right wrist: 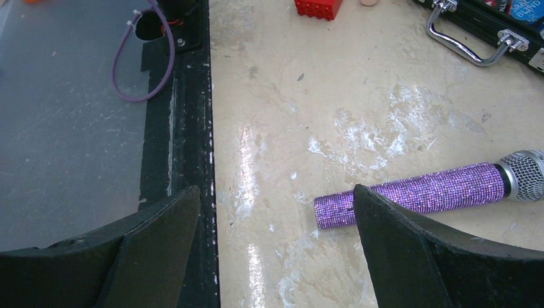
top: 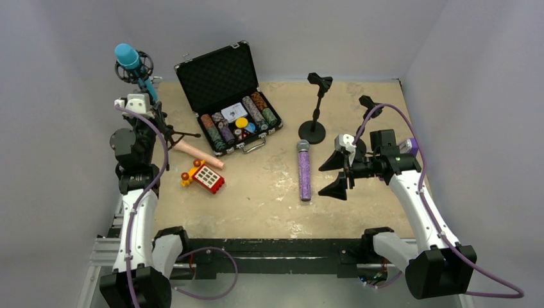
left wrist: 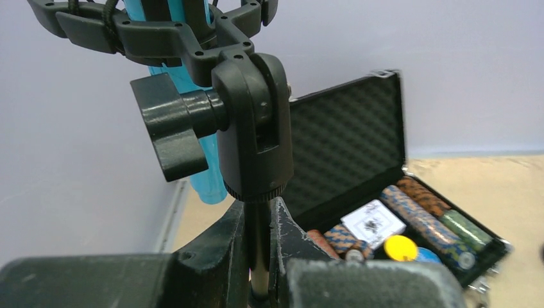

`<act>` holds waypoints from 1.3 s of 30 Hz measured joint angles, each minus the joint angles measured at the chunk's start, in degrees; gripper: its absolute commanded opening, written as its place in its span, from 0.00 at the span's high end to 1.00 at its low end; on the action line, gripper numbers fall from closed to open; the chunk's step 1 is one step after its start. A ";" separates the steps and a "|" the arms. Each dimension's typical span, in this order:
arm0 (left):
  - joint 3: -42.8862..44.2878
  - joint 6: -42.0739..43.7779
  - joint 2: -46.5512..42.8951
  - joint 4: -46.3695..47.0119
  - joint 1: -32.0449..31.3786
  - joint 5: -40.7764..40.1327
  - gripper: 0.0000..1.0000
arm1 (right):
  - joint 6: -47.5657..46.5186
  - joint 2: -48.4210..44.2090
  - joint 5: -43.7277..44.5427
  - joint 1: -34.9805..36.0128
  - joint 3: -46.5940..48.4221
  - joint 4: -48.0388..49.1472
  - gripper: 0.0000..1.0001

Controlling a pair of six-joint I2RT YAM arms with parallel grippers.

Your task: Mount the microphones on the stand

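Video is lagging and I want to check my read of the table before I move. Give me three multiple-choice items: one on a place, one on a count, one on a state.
1. Where is the purple microphone?
A. Flat on the table, beside the right end effector
B. Inside the chip case
C. Hanging off the near edge

2. How many microphones lie flat on the table?
A. One
B. Two
C. Three

3. The left end effector is:
A. Open in the air
B. Shut on the stand pole
C. Shut on a poker chip

Answers:
1 A: the right wrist view shows it lying on the table by the open jaws.
2 B: only the purple one and the peach-pink microphone lie flat; the blue microphone sits up in its mount.
3 B: the left wrist view shows both fingers pinching the pole.
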 measured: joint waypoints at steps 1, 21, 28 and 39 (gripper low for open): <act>-0.57 0.02 0.17 1.07 1.36 -0.13 1.00 | -0.04 0.00 -0.07 0.00 0.00 -0.09 0.07; -12.83 4.61 5.55 12.02 8.50 -6.08 1.00 | -3.13 0.15 -1.95 0.00 0.00 -4.33 0.07; -16.39 4.81 5.40 13.51 8.57 -7.72 1.00 | -3.56 0.15 -2.08 0.00 0.02 -4.66 0.07; -20.65 1.51 3.74 17.11 8.87 -12.48 0.74 | -4.68 0.15 -2.14 0.00 0.09 -5.97 0.07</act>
